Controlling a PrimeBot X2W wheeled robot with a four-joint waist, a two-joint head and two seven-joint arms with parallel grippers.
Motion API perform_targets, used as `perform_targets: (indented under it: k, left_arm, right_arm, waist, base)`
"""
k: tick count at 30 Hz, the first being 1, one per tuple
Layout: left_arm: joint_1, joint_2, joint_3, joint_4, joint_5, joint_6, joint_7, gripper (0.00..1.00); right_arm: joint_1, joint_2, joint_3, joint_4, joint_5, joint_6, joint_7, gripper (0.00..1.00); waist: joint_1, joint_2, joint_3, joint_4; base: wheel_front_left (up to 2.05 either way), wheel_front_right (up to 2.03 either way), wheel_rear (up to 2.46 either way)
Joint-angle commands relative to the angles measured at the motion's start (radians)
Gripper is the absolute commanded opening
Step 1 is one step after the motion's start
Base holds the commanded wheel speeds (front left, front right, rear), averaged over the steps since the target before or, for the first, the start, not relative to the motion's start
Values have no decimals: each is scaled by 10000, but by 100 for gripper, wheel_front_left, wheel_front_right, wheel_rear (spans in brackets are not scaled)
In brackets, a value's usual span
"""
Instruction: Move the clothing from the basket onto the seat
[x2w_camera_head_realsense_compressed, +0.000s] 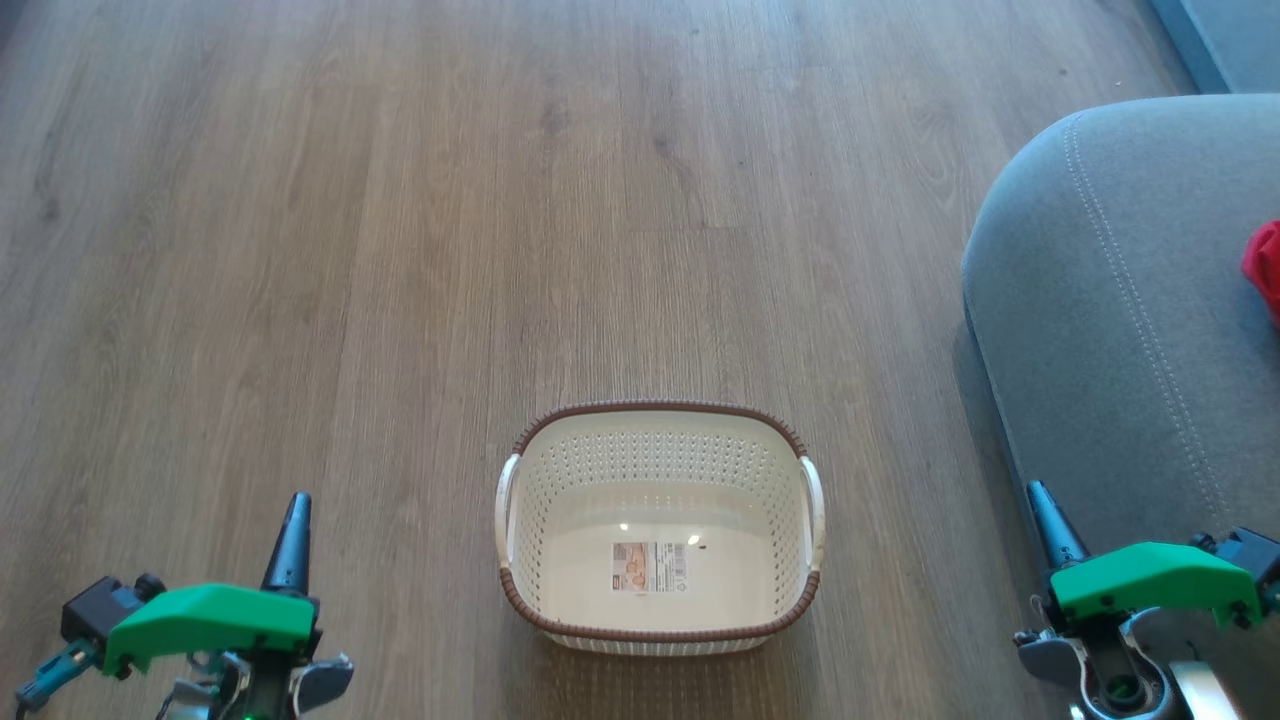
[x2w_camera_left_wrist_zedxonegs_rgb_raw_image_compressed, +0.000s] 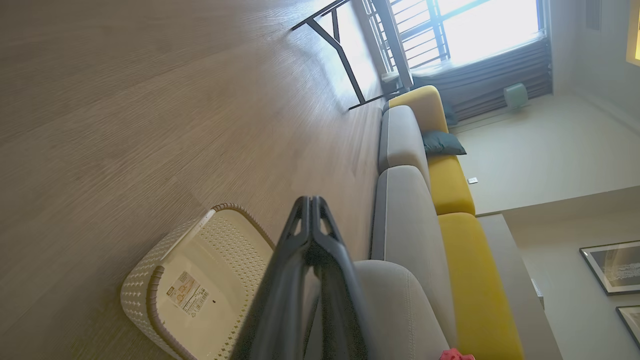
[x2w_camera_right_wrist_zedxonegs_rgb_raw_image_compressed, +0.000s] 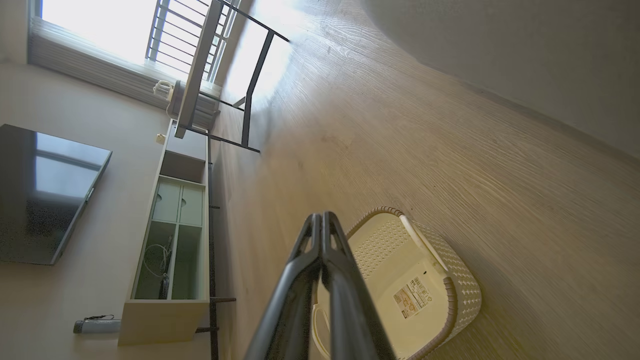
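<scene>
The cream perforated plastic basket (x2w_camera_head_realsense_compressed: 660, 460) sits empty on the wooden floor (x2w_camera_head_realsense_compressed: 400, 250). Bright red clothing (x2w_camera_head_realsense_compressed: 1265, 265), cut off at the frame edge, lies on the grey upholstered seat (x2w_camera_head_realsense_compressed: 1120, 300), probably all of it. The left gripper (x2w_camera_left_wrist_zedxonegs_rgb_raw_image_compressed: 311, 205) and right gripper (x2w_camera_right_wrist_zedxonegs_rgb_raw_image_compressed: 322, 220), fingers pressed together, should simply rest clear.

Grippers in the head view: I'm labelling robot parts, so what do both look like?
Left gripper and right gripper: long, dark, tapering fingers rising from bright green angular plastic covers, with grey metal fittings below. A teal connector sits beside the left one's black block. Wrist views show triangular cut-outs near fingertips.
</scene>
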Motion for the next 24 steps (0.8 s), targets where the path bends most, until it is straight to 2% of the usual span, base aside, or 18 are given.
perform_targets:
  k: [1, 24]
  left_arm:
    - [-558, 53, 330, -431, -374, -107, 89, 0]
    - [-723, 61, 522, -713, -2852, -244, 733, 0]
  right_arm:
    - [-439, -27, 15, -405, 373, 51, 104, 0]
    - [-469, 73, -452, -631, 2738, 63, 761, 0]
  waist:
    - [0, -1, -12, 3]
    - [0, -1, -140, 33]
  base:
    - [0, 0, 0]
    - [0, 0, 0]
